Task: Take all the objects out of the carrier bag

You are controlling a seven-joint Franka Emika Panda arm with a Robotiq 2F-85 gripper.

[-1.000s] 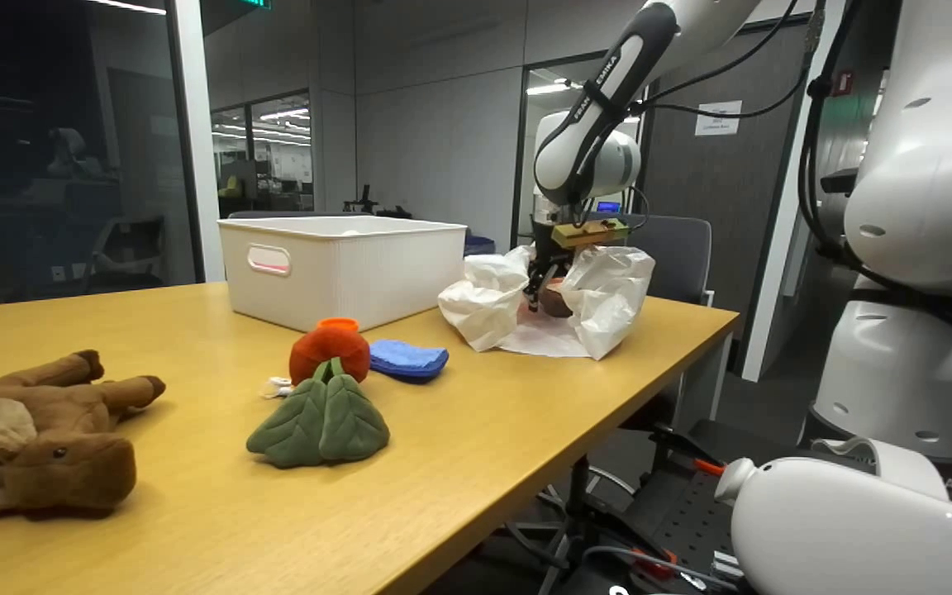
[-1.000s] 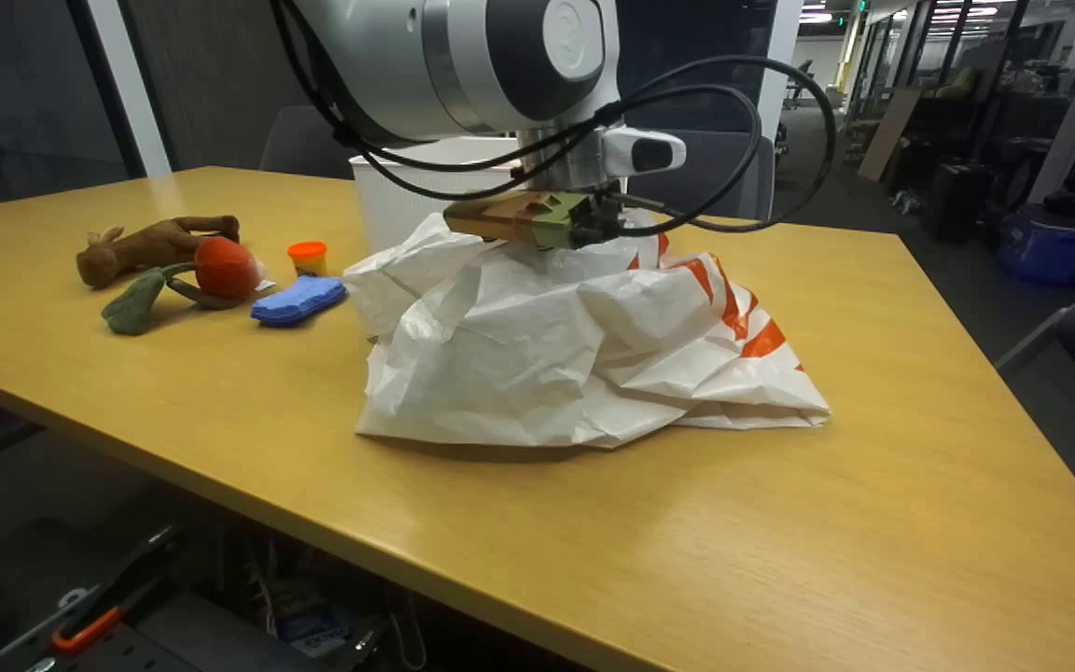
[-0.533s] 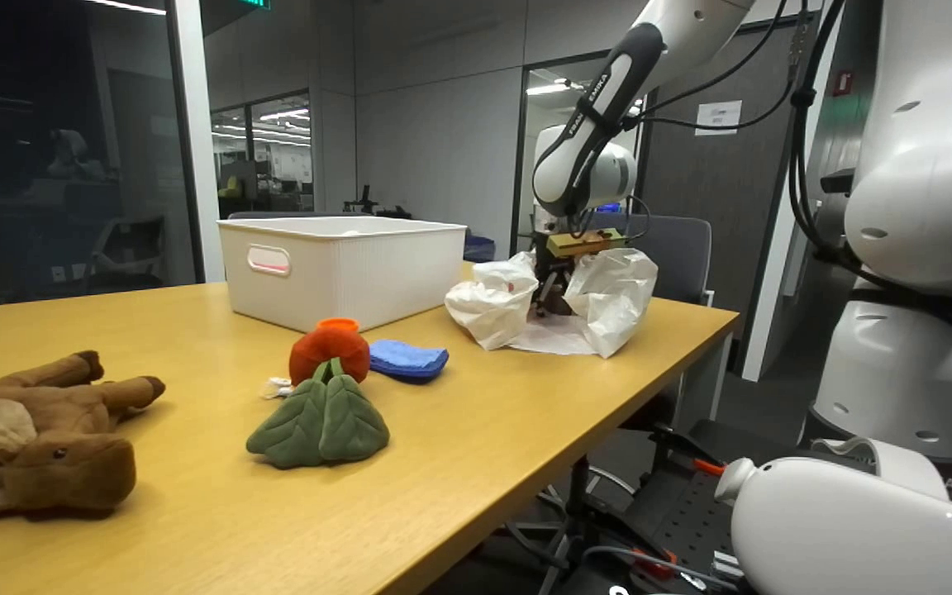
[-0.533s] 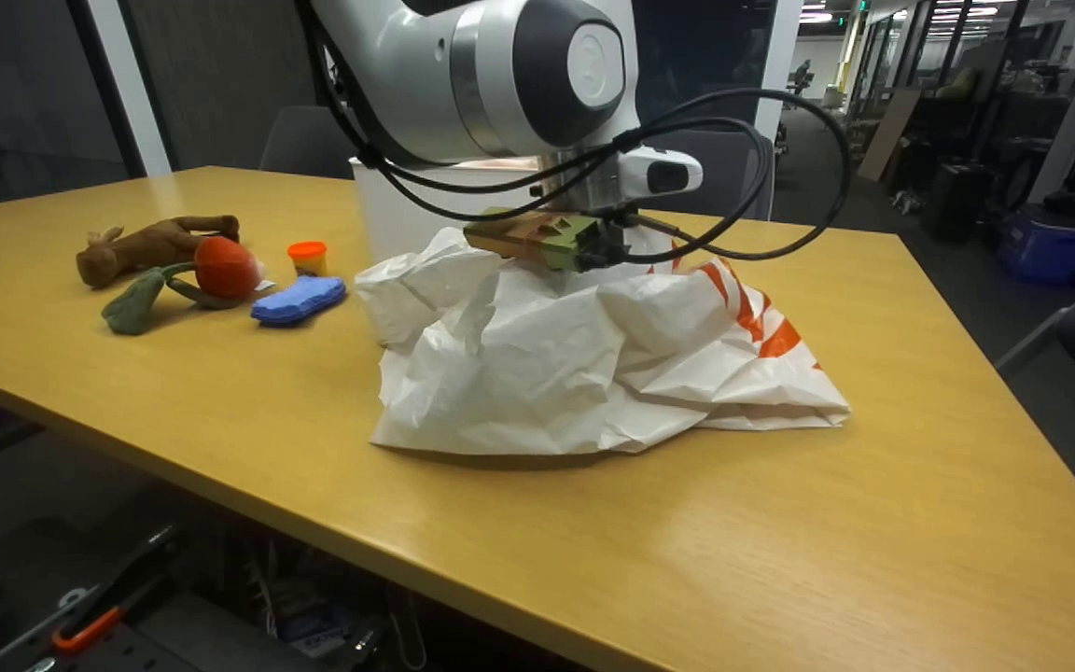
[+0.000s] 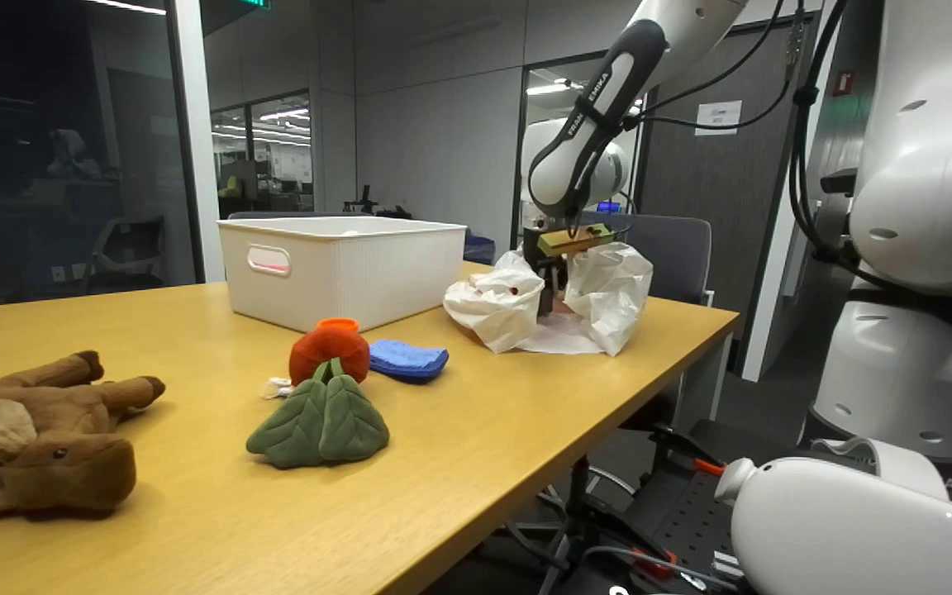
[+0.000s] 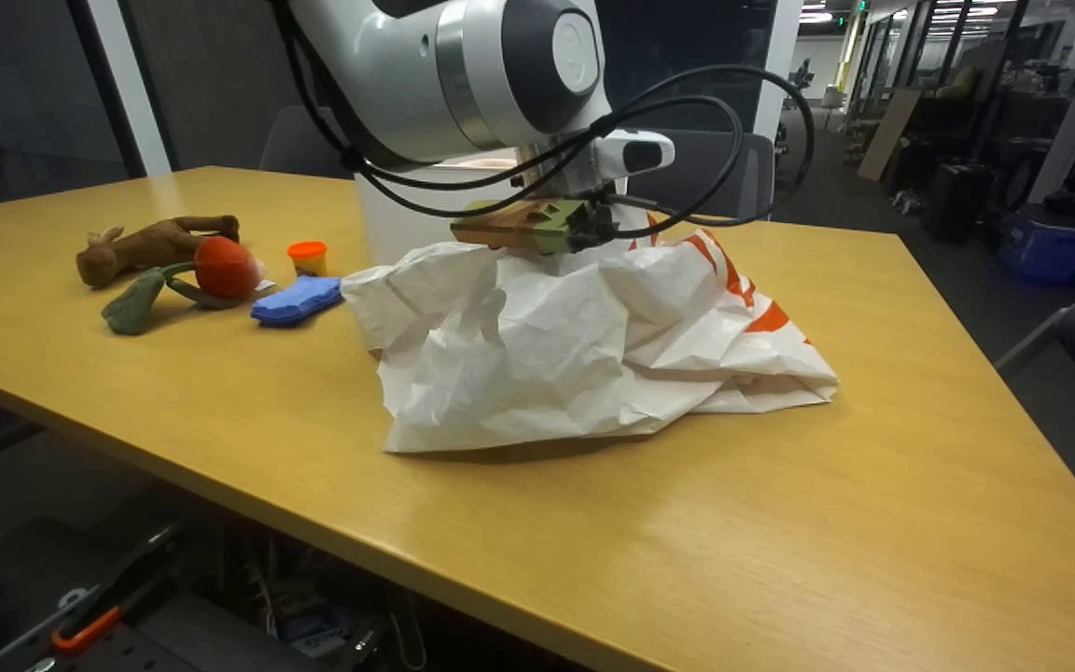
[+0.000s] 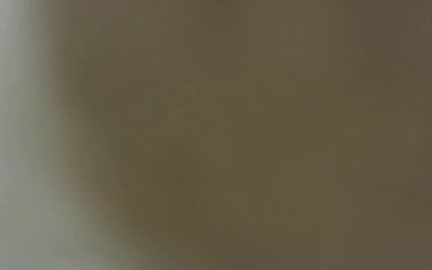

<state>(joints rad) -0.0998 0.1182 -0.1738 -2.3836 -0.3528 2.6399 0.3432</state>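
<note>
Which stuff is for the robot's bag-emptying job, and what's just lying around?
For the job:
carrier bag, insides hard to make out
red round thing
green leafy lump
flat blue piece
(these three lie outside, maybe taken out already)

Probably just lying about:
brown plush toy
white bin
orange-lidded tub
</note>
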